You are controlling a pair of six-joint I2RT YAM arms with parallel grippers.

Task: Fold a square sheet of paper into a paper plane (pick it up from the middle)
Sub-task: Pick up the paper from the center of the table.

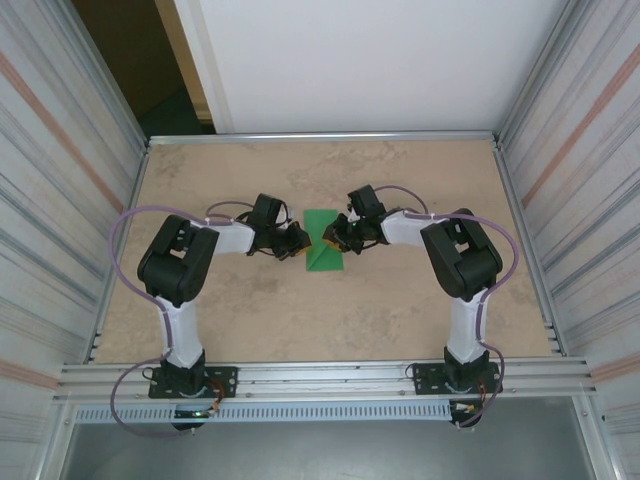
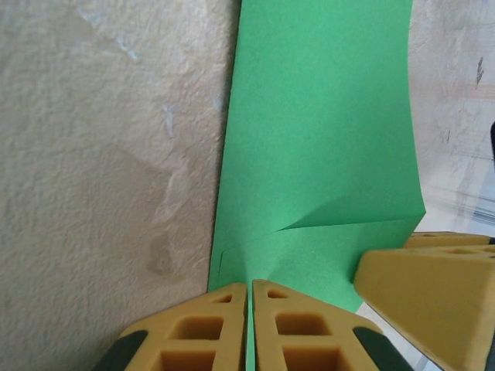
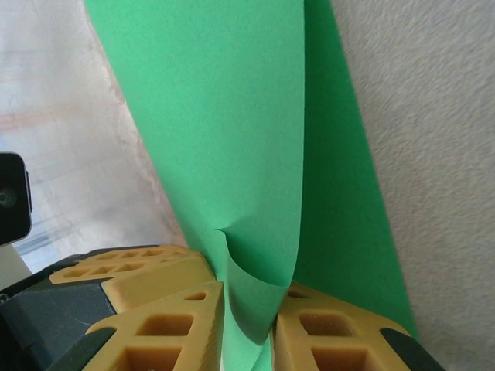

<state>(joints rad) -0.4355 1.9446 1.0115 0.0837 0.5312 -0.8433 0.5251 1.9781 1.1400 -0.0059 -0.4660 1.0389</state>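
The square sheet of paper (image 1: 322,225) sits near the middle of the table (image 1: 400,310), right between your two grippers. Your left gripper (image 2: 249,290) has its fingers pressed together on one edge of the sheet, and the green paper runs into the seam between them, with a small crease just beyond. Your right gripper (image 3: 249,292) is closing on the opposite side. There a curled flap of the paper rises from between its fingers, above a flatter layer lying on the table.
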